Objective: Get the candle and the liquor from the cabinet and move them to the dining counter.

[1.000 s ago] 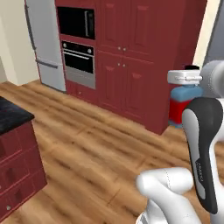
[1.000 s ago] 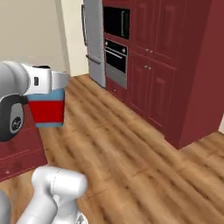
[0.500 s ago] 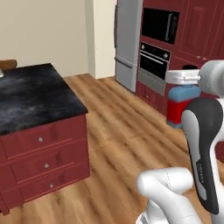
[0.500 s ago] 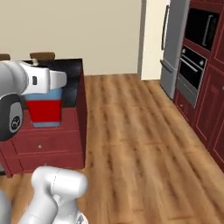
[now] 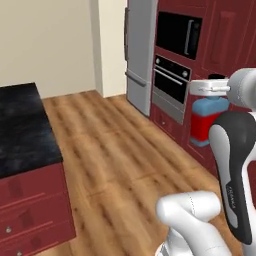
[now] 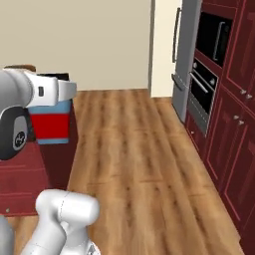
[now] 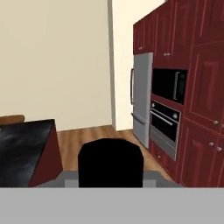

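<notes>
My gripper [image 5: 214,90] is shut on the liquor [image 5: 206,121], a squat bottle with a blue body and a wide red label band, held upright in the air. The right base view has the same bottle [image 6: 49,124] hanging under the gripper [image 6: 53,94]. Its black cap [image 7: 110,162] fills the lower middle of the hand view. The dining counter [image 5: 22,135] with its black marbled top lies to the left, its red base [image 6: 59,159] just behind the bottle, and its top [image 7: 22,148] shows at the hand view's lower left. The candle and the cabinet are out of view.
A steel fridge [image 5: 141,55], a black microwave [image 5: 179,32] and a built-in oven [image 5: 171,85] stand in a wall of tall dark red cupboards [image 6: 239,124] on the right. Wooden floor [image 5: 115,150] runs between them and the counter. A wooden stool [image 7: 11,119] stands behind the counter.
The whole scene has swung as the base turned: the counter has slid left and the fridge and oven have come closer. The bottle stays in the gripper as before.
</notes>
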